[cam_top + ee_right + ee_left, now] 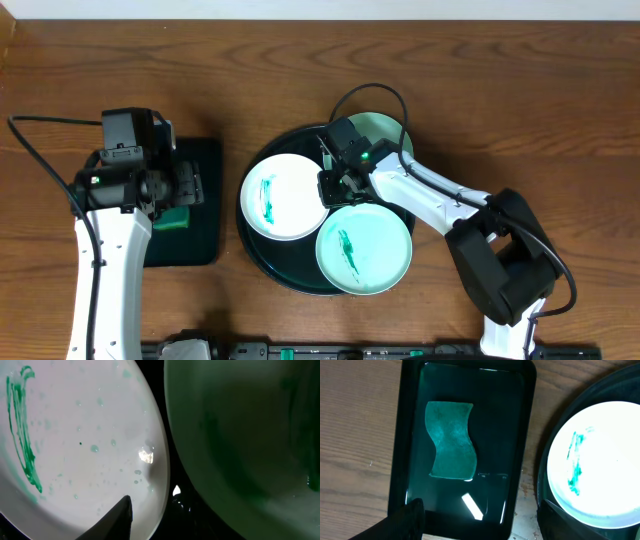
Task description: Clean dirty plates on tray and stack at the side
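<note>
Fingers on left (pixel 405 521) spread wide, empty, over cloth (pixel 451 440); right fingers (pixel 117 521) by white plate (pixel 75 435), gap unclear.

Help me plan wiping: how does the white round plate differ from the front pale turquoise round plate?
The white round plate lies left on the large round black tray, the front pale turquoise round plate right. The white one bears long green streaks off-centre, the turquoise one a similarly long off-centre smear. Both lie flat, similar in size.
</note>
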Motion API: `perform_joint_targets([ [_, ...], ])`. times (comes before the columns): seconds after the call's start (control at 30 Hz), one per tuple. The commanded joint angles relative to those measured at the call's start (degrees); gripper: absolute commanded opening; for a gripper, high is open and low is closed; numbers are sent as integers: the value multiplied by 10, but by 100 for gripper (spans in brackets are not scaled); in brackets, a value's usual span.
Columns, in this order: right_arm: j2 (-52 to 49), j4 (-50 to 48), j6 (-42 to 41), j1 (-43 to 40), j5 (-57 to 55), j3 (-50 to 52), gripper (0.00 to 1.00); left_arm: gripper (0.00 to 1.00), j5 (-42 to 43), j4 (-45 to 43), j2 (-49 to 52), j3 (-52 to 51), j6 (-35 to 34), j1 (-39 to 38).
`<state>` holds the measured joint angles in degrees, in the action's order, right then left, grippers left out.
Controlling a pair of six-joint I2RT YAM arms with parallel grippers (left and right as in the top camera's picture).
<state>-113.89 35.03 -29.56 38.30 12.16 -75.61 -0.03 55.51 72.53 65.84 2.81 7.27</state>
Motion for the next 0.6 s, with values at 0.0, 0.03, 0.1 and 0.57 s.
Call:
perform_joint_targets([
  [0.0,-5,-1,-3,4,0,-8,36,72,-7,1,-7,12,-3,-3],
  [0.03,-5,-1,-2,4,1,-8,36,72,-7,1,-7,12,-3,-3],
  [0.1,-5,-1,-2,4,1,-8,36,73,-7,2,-7,12,-3,-3],
  [0.57,-5,-1,1,3,2,-8,36,73,-7,1,-7,12,-3,-3],
])
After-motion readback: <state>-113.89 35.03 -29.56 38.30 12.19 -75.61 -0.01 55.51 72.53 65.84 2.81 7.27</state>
